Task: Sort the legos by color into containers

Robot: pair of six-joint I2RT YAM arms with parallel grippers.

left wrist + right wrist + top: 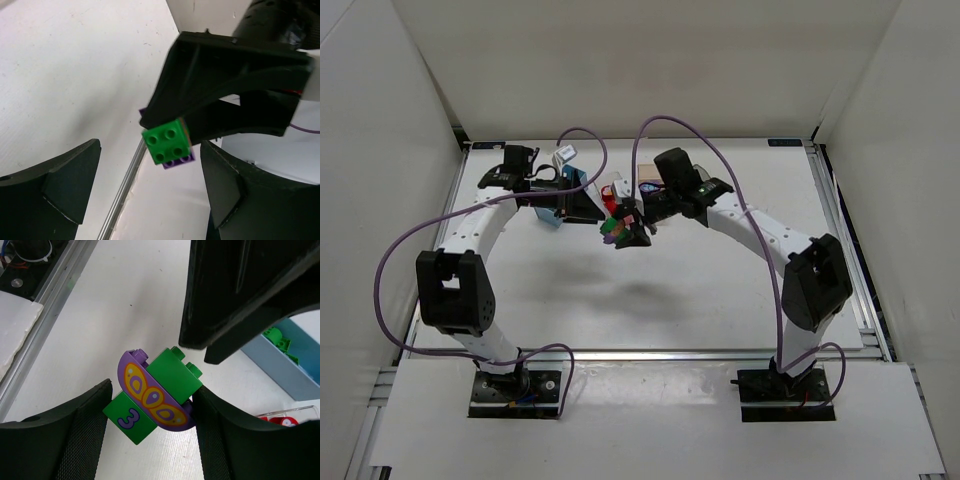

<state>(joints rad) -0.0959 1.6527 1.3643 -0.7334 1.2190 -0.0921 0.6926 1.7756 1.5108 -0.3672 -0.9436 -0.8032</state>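
A clump of legos (152, 397) hangs above the table: two green bricks, one marked 3, joined to a purple curved piece with a yellow butterfly print. My right gripper (150, 412) is shut on it from both sides. In the top view the clump (616, 232) sits at the right gripper (625, 235), mid-table toward the back. My left gripper (150, 187) stands open just short of the green brick (167, 141), touching nothing. The light blue container (292, 375) holds green bricks (277, 337). A clear container (287, 419) holds red ones.
The left gripper (585, 205) covers part of the light blue container (552, 215). A peach container (648, 178) stands behind the right wrist. An aluminium rail (55, 285) runs along the table edge. Purple cables (582, 135) arc over both arms.
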